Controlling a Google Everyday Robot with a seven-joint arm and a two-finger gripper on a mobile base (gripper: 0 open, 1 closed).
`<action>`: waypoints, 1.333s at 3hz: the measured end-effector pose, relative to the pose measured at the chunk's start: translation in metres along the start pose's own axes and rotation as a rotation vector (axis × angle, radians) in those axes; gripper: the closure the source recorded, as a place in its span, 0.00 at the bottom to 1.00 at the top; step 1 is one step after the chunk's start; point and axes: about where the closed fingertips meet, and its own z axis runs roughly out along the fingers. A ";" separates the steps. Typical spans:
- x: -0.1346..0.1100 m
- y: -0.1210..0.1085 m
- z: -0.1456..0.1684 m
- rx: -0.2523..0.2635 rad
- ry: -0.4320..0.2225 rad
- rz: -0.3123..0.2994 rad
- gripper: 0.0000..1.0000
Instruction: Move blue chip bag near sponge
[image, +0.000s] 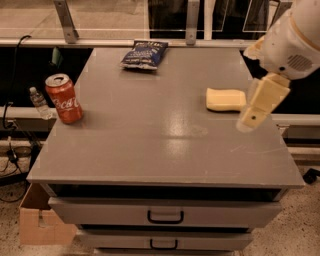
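The blue chip bag lies flat at the far edge of the grey tabletop, left of centre. The sponge, a pale yellow block, lies on the right side of the table. My gripper hangs at the right edge of the table, just right of the sponge and slightly in front of it, overlapping its right end in the view. It is far from the chip bag and holds nothing that I can see.
A red soda can stands upright near the table's left edge. Drawers with dark handles are below the tabletop. A cardboard box and a small water bottle sit at the left, off the table. A railing runs behind.
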 end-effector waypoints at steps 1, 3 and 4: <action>-0.040 -0.039 0.037 0.029 -0.120 0.022 0.00; -0.081 -0.070 0.058 0.059 -0.217 0.067 0.00; -0.099 -0.070 0.072 0.039 -0.262 0.055 0.00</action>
